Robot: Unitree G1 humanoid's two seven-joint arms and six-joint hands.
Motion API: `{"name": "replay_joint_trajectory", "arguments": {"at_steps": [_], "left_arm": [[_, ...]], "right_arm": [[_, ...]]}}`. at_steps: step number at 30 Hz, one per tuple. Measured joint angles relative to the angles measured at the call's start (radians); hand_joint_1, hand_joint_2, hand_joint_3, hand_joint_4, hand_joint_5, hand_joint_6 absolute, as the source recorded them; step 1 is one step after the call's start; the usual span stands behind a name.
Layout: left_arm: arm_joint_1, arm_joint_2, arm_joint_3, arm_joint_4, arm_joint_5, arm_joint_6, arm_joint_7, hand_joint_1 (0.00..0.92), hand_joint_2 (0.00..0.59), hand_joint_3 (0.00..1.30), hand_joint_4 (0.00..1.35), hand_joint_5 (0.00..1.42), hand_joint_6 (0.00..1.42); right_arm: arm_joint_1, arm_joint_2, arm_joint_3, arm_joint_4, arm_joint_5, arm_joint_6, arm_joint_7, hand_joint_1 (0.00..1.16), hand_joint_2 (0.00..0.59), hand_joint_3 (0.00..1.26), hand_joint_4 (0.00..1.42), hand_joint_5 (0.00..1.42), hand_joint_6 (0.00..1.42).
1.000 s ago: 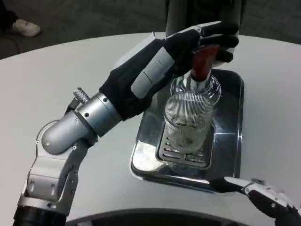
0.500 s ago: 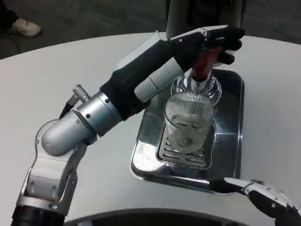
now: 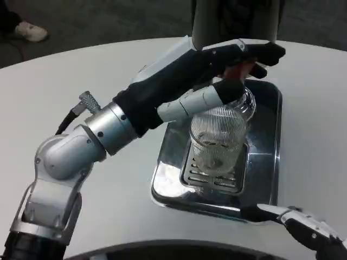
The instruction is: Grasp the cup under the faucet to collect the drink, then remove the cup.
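Observation:
A clear ribbed cup [image 3: 217,138] stands upright on the slotted grate [image 3: 212,179] of a shiny metal drip tray [image 3: 267,162], under the faucet. A little liquid seems to lie at its bottom. My left hand [image 3: 217,65] reaches over the cup from the left and grips the red faucet handle [image 3: 240,70]. Fingers lie over the handle and the thumb under it, so only a sliver of red shows. My right hand [image 3: 306,230] lies low at the bottom right corner near the tray's front edge, fingers stretched out and holding nothing.
The grey dispenser column [image 3: 233,21] rises behind the tray at the table's far edge. White table surface spreads to the left and right of the tray. A shoe [image 3: 30,31] shows on the dark floor at the top left.
My left hand has rolled and pressed further over the red handle, which is now mostly covered. The left forearm shifted slightly up and left. The cup and right hand stayed put.

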Motion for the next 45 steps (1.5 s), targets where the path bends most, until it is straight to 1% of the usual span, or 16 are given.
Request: {"name": "replay_joint_trajectory", "arguments": {"at_steps": [10,14,23,28,30,32,37,43,45], "left_arm": [[0.0,0.012,-0.013,0.021,0.019,-0.051,0.02,0.0,0.058,0.29,0.24,0.29,0.18],[-0.005,0.023,-0.025,0.034,0.05,-0.078,0.031,0.0,0.059,0.3,0.24,0.29,0.18],[-0.012,0.034,-0.036,0.062,0.061,-0.111,0.049,0.0,0.059,0.31,0.25,0.29,0.18],[-0.015,0.039,-0.042,0.066,0.077,-0.124,0.058,0.0,0.059,0.31,0.25,0.29,0.18],[-0.016,0.042,-0.045,0.068,0.08,-0.129,0.059,0.0,0.059,0.31,0.25,0.29,0.18],[-0.017,0.044,-0.046,0.068,0.088,-0.135,0.063,0.0,0.06,0.31,0.25,0.29,0.18],[-0.017,0.052,-0.052,0.068,0.096,-0.146,0.073,0.0,0.06,0.32,0.25,0.3,0.18],[-0.018,0.065,-0.064,0.068,0.107,-0.161,0.088,0.0,0.061,0.32,0.25,0.3,0.18],[-0.019,0.071,-0.067,0.067,0.13,-0.174,0.096,0.0,0.061,0.32,0.25,0.3,0.18]], "right_arm": [[-0.011,0.004,0.007,0.0,-0.001,0.001,0.0,0.65,0.535,0.3,0.28,0.21,0.11],[-0.024,0.006,0.015,0.0,-0.001,0.003,0.0,0.65,0.536,0.3,0.28,0.21,0.11],[-0.04,0.014,0.027,0.003,-0.005,0.011,0.0,0.66,0.541,0.3,0.28,0.21,0.11],[-0.051,0.023,0.033,0.006,-0.006,0.026,-0.001,0.66,0.538,0.29,0.28,0.21,0.11],[-0.055,0.031,0.039,0.008,-0.009,0.028,-0.003,0.69,0.509,0.28,0.27,0.21,0.11],[-0.06,0.038,0.045,0.013,-0.01,0.034,-0.004,0.7,0.506,0.28,0.27,0.21,0.11],[-0.072,0.045,0.064,0.04,-0.021,0.048,-0.01,0.76,0.455,0.26,0.25,0.21,0.11],[-0.099,0.06,0.083,0.051,-0.023,0.067,-0.022,0.79,0.441,0.26,0.25,0.21,0.13],[-0.124,0.075,0.096,0.071,-0.024,0.081,-0.029,0.83,0.404,0.24,0.24,0.21,0.13]]}}
